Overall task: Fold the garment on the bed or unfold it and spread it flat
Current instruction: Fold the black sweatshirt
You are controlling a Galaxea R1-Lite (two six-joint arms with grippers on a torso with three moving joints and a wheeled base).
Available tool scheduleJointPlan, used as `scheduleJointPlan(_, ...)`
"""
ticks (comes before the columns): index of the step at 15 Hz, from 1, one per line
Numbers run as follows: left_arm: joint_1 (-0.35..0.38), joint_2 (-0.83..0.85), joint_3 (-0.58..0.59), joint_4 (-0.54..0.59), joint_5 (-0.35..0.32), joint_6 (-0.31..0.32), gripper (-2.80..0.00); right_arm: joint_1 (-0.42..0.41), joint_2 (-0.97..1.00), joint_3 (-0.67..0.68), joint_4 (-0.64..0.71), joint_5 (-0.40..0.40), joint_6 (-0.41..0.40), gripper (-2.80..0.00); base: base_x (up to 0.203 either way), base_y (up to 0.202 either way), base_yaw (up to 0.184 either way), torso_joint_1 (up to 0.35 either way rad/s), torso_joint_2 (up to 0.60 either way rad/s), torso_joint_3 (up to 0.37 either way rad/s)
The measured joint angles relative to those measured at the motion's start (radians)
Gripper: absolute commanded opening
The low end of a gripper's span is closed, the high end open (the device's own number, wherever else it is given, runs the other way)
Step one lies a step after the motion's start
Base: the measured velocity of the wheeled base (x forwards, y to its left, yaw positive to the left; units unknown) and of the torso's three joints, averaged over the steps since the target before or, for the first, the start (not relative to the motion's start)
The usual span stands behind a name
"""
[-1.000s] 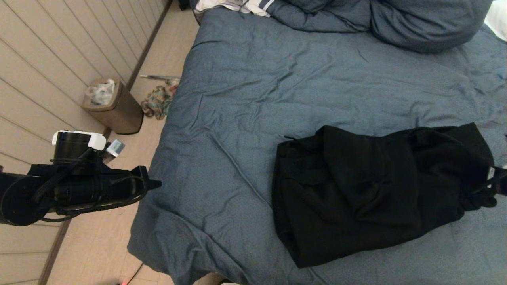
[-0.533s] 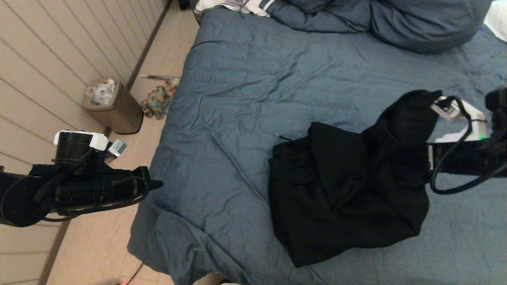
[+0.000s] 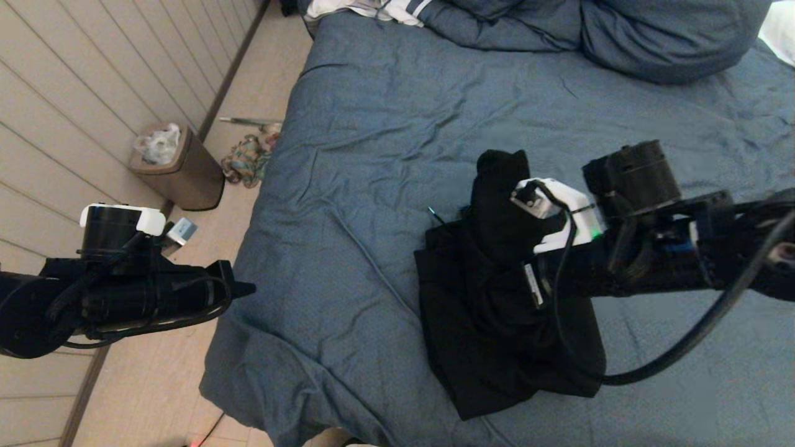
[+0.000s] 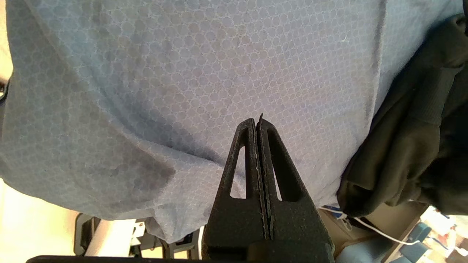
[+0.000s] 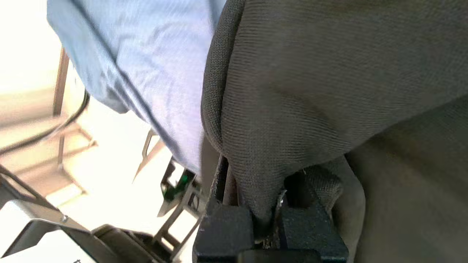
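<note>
Gripping a bunched fold of the garment (image 3: pixel 497 323) with the right gripper (image 5: pixel 268 215), fingers pinched tight on thick black knit and raising that fold into a peak above the rest of the heap; lying bunched on the bed (image 3: pixel 385 155) near its front edge, toward its right half, with 1 thin drawstring end poking out onto the blue duvet just beside the garment's far-left corner; reaching in over the bed from the right, arm level, white wrist housing pressed against the lifted black cloth; hovering off the bed's left front corner over the floor with the left gripper (image 4: pixel 259 126), its 2 fingers pressed flat together and holding nothing, tip aimed at the drooping duvet edge; standing well left of the bed against the panelled wall, a brown waste bin (image 3: pixel 180 167); resting at the bed's far end, blue pillows (image 3: pixel 652 37) and a white striped cloth (image 3: pixel 372 9)
</note>
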Motion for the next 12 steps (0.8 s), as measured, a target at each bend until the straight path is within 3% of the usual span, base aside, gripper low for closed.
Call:
scheduleJointPlan(4,-0.014,-0.015,0.017,-0.007,-0.002,0.0,-2.8,0.054,0.118,-0.052,0.0,-0.048,0.003,-2.8,0.0,0.0,0.0,0.0,0.0,0.0)
scheduleJointPlan(5,-0.016,-0.016,0.017,-0.007,-0.002,0.001,-2.8,0.067,0.137,-0.057,0.0,-0.056,0.002,0.0,0.0,0.0,0.0,0.0,0.0,0.0)
scheduleJointPlan(12,-0.02,-0.02,0.018,-0.007,-0.004,0.0,-2.8,0.09,0.134,-0.055,0.0,-0.054,-0.007,0.0,0.0,0.0,0.0,0.0,0.0,0.0)
